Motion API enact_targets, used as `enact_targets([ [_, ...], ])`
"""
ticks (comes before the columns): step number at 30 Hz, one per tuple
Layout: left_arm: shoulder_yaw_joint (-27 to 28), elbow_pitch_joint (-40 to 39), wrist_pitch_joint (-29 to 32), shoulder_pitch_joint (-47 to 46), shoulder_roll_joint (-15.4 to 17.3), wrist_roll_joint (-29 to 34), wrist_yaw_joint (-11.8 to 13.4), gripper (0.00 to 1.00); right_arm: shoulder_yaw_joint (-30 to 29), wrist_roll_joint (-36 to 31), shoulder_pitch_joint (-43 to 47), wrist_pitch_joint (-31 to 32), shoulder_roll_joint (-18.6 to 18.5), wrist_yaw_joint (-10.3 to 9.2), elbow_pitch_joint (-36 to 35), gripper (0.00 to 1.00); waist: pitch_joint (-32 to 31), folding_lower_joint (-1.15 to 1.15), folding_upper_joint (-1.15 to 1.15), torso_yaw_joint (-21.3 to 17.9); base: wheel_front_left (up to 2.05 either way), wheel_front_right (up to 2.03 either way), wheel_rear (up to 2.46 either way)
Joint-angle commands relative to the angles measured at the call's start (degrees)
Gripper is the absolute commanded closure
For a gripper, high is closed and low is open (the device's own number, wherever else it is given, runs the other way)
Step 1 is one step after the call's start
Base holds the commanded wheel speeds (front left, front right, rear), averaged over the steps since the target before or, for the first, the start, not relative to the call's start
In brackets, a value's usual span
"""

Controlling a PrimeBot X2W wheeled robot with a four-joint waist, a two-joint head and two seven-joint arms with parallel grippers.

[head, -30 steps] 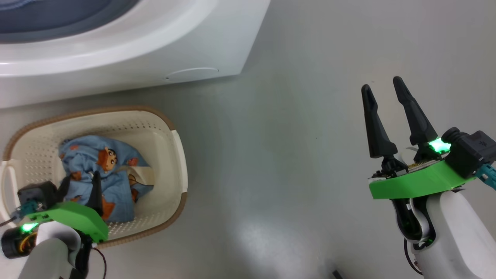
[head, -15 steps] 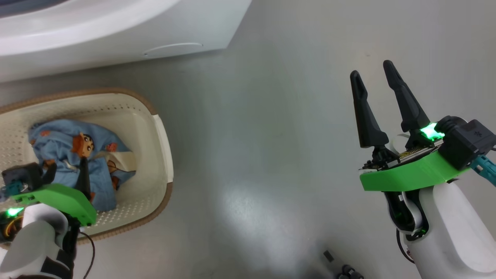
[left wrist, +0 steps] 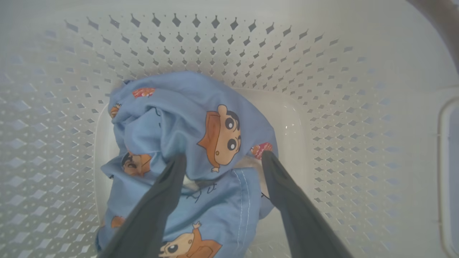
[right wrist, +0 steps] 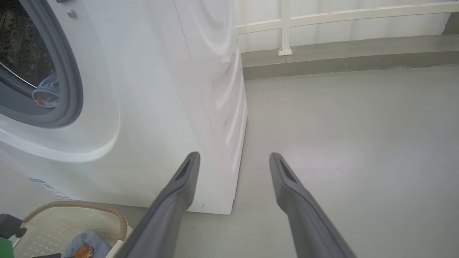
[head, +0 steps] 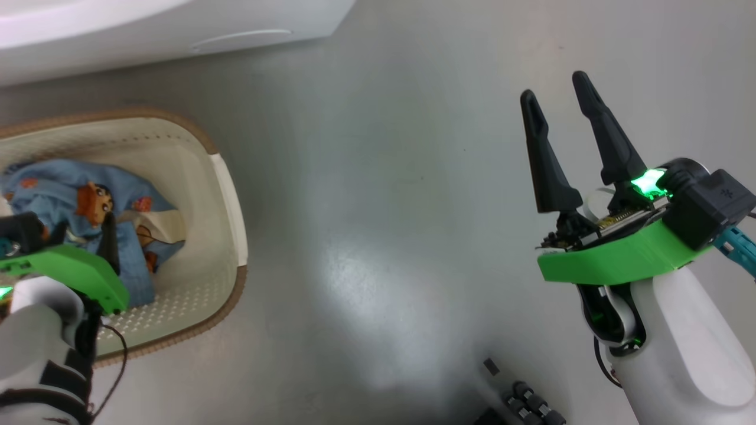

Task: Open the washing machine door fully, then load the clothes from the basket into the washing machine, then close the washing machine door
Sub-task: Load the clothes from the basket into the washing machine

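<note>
L gripper [left wrist: 224, 156] jaws spread, tips down over clothes [left wrist: 200, 118] in basket [head: 231, 195], nothing gripped | R gripper [head: 553, 85] spread, empty, above floor [head: 378, 236] | risk: shallow pinch takes one thin fold, slips on lift; tip may snag basket holes

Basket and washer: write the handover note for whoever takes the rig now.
Left gripper: open, tips above a blue garment in the basket, not gripped.
Right gripper: open, empty, over the floor.
Done: washing machine mouth stands open; blue cloth lies in the drum.
To do: grip the garment, load it, shut the machine.
</note>
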Motion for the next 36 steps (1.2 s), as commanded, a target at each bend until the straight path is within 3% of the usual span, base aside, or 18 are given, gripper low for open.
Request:
enact_targets([
  [1,0.8,-0.1,0.3,0.5,3.0,-0.3,0.5,0.00,1.5,-0.5,-0.2,-0.4,0.3,0.26,-1.7,0.00,1.0,-0.01,0.00,-0.7,0.00,0.00,0.00],
  [19,-0.4,0.1,5.7,-1.2,6.3,-0.6,3.7,0.00,3.7,-0.6,-0.9,-0.4,1.3,0.26,-2.7,0.00,4.4,-0.01,0.00,-2.7,0.00,0.00,0.00],
  [36,-2.9,0.1,9.8,-3.0,7.0,-0.9,1.4,0.00,5.0,-0.9,-1.1,-0.4,1.8,0.26,-3.7,0.00,6.7,-0.01,0.00,-3.5,0.00,0.00,0.00],
])
